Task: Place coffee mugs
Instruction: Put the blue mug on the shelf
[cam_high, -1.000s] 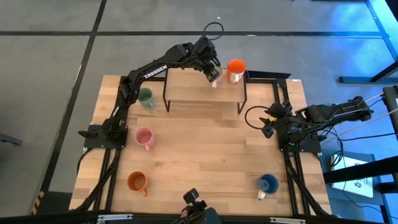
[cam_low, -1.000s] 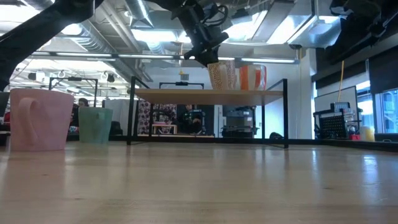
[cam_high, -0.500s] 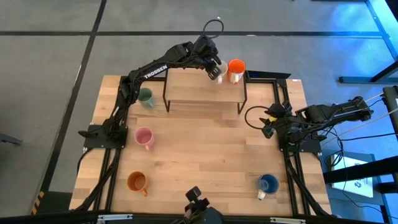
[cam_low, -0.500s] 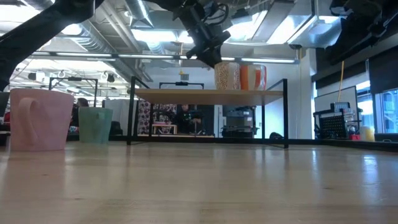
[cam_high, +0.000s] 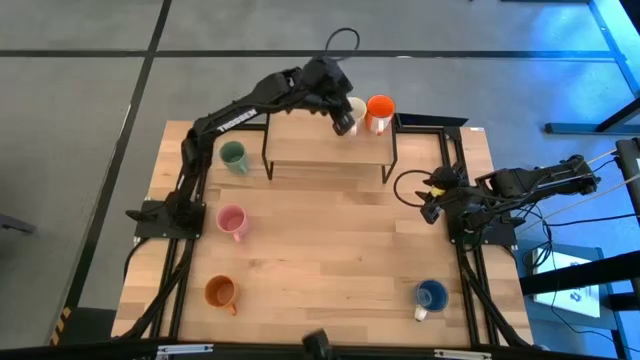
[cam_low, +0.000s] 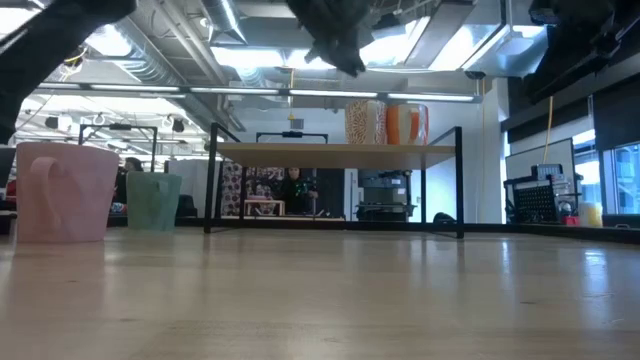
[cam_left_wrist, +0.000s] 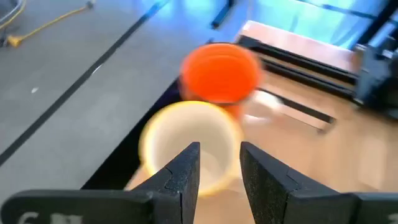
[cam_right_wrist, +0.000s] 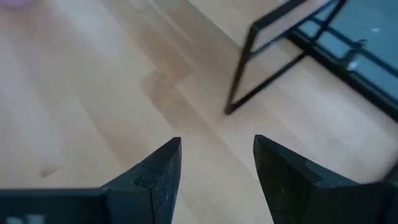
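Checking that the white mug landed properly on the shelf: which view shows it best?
The left wrist view: the white mug sits near its middle, open top up, beside the orange-red mug. In the high view the left gripper half-hides it; the low view shows only its side; the right wrist view misses it.

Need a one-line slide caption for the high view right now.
Left gripper open over the shelf beside white mug and orange-red mug; right gripper waits at table's right edge.

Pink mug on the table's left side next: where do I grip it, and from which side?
Take the small round pink mug by its rim wall, straight from above: one finger inside, one outside, opposite the handle. It stands upright, mouth open, its handle pointing roughly toward the front edge of the table.
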